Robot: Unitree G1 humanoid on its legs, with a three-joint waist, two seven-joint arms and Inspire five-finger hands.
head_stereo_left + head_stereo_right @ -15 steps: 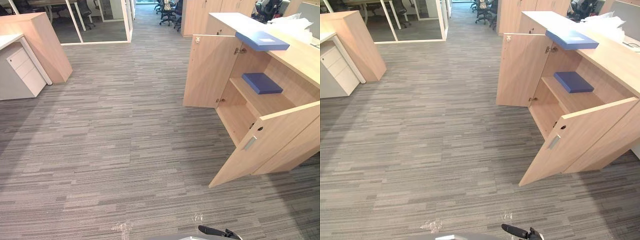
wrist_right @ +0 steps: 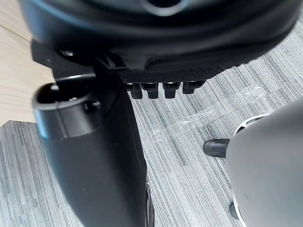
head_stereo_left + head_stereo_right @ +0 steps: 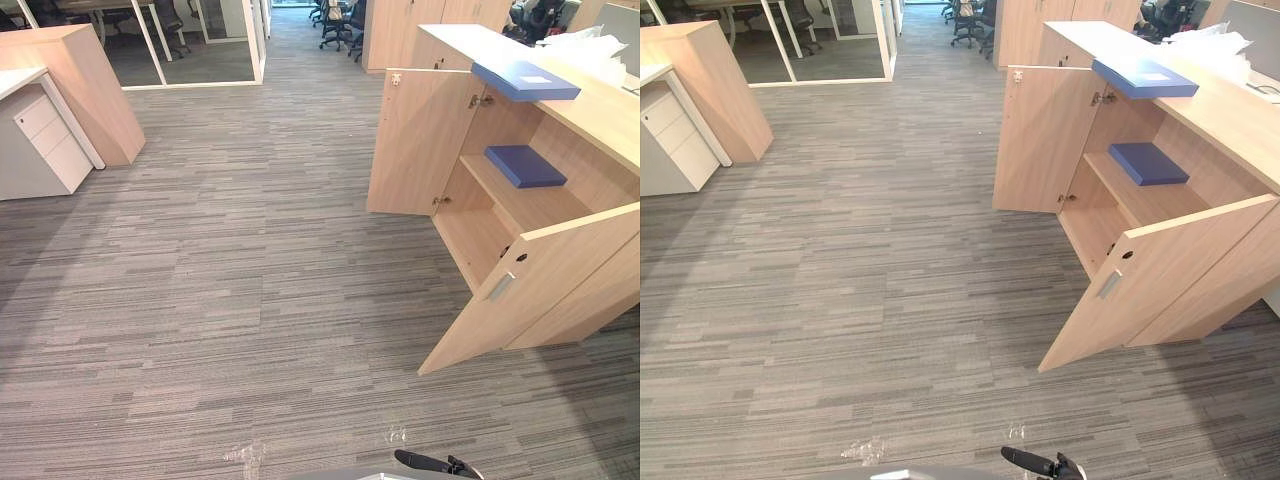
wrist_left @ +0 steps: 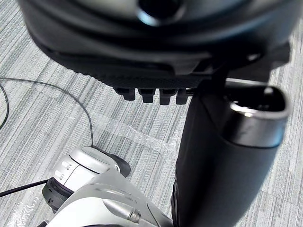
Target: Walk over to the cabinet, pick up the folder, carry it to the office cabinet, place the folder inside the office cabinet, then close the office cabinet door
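A cabinet [image 3: 600, 120] of pale wood stands at the right on the grey striped carpet [image 3: 250, 280], with both doors swung open; the far door [image 3: 415, 140] stands square to the front, and the near door [image 3: 540, 290], which bears a small grey handle [image 3: 499, 287], angles out over the carpet. A blue folder [image 3: 525, 80] lies flat on the cabinet's top, its corner jutting past the front edge above the open space; a second folder [image 3: 524, 166], darker blue, lies flat on the shelf [image 3: 530, 205] inside, well apart from the first. Crumpled white sheeting [image 3: 590, 50] sits farther back on the top.

At the far left stands a counter [image 3: 90, 90] with a white drawer unit [image 3: 45, 140] beside it; beyond are a glass partition [image 3: 200, 40] and office chairs [image 3: 335, 25].

The left hand [image 4: 156, 56] hangs over the carpet in its wrist view; its fingers [image 4: 147, 96] show end-on in a straight row, spread around nothing, and the thumb [image 4: 222, 165] stands out free. The right hand [image 2: 161, 52] hangs likewise; its fingers [image 2: 151, 90] are straight and empty, its thumb [image 2: 94, 165] is free, and a pale wood panel [image 2: 14, 80] shows beside it. Neither hand touches either folder.
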